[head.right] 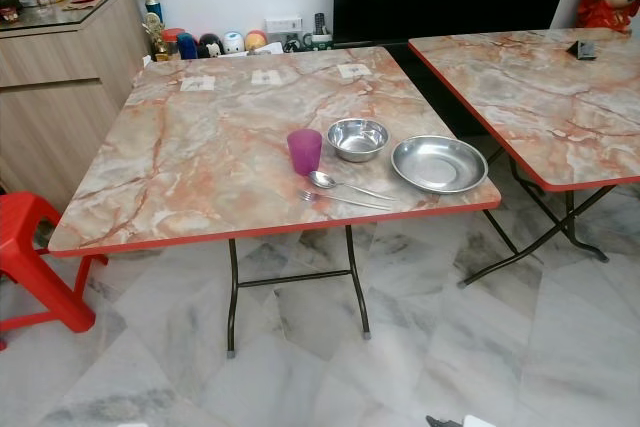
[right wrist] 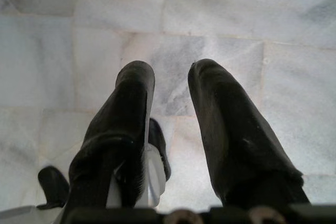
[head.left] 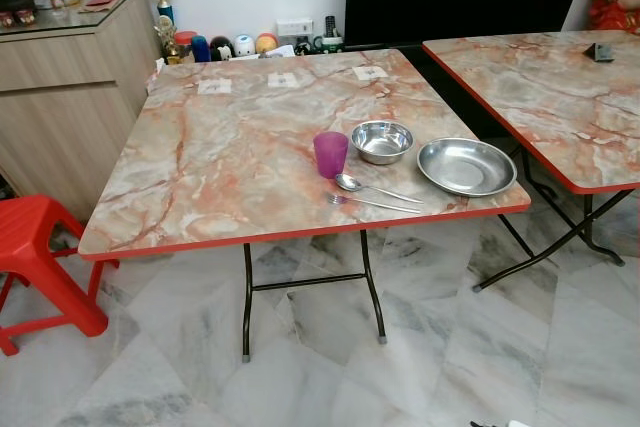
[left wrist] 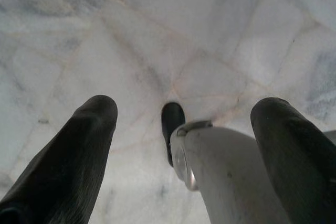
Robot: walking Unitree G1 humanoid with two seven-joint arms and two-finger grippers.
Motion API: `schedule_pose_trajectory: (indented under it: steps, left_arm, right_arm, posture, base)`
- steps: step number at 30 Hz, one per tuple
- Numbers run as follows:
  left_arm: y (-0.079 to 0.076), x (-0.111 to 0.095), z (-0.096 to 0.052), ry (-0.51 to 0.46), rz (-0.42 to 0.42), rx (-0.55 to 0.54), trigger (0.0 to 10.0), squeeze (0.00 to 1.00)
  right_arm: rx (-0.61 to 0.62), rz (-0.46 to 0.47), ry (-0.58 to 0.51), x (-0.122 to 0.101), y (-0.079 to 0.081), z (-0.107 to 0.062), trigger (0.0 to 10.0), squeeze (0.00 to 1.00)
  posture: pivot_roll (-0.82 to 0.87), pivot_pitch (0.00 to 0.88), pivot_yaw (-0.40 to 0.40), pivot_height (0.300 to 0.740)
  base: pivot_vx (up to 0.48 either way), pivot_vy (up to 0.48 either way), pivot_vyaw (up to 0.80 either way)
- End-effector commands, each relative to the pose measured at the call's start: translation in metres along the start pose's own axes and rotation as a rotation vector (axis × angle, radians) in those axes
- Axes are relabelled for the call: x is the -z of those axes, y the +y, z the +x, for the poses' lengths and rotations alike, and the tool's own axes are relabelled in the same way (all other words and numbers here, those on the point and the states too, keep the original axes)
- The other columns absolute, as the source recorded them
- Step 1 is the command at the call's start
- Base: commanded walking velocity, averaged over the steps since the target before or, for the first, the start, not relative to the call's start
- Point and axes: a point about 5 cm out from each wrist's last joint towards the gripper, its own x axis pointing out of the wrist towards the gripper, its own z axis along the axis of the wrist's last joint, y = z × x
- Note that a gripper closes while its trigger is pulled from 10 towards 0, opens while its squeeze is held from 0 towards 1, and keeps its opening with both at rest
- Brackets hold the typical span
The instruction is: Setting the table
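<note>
With both grippers' jaws hanging open and empty over the floor, reaching carelessly could knock the purple cup (head.left: 330,154) off the surface's (head.left: 230,167) edge.

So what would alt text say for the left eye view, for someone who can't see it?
A marble-patterned folding table holds a purple cup, steel bowl, steel plate, spoon and fork near its front right corner. A red stool stands left; a second table stands right.

Marble-patterned folding desk (head.left: 230,147), red edge, on marble floor (head.left: 420,347). Near its front right corner: purple cup (head.left: 330,154), steel bowl (head.left: 382,141) just beside it, steel plate (head.left: 466,166) further right — spoon (head.left: 372,187) and fork (head.left: 372,204) lying in front. 3 paper labels (head.left: 284,79) along the far edge.
</note>
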Motion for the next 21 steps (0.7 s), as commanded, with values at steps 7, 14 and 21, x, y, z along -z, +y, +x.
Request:
schedule_pose_trajectory:
  steps: [7,14,21]
  left_arm:
    - [0.0001,0.0094,-0.0024,0.040,0.056,0.020,10.0,0.00]
    - [-0.0031,0.0114,-0.0021,0.050,0.044,0.023,10.0,0.00]
    - [-0.0059,0.0177,-0.0031,0.072,0.043,0.024,10.0,0.00]
  right_arm:
    - [-0.041,-0.049,0.027,0.0022,0.0069,0.0006,10.0,0.00]
    - [-0.044,-0.072,0.028,0.0020,0.0055,0.0006,10.0,0.00]
    - [-0.041,-0.084,0.028,0.0025,0.0035,0.0002,10.0,0.00]
  posture:
    - [-0.03,0.003,0.036,0.740]
    - [-0.03,0.000,0.032,0.740]
    - [-0.02,0.000,0.025,0.740]
  base:
    - [0.145,0.000,0.00]
    - [0.266,0.000,0.00]
    - [0.269,0.000,0.00]
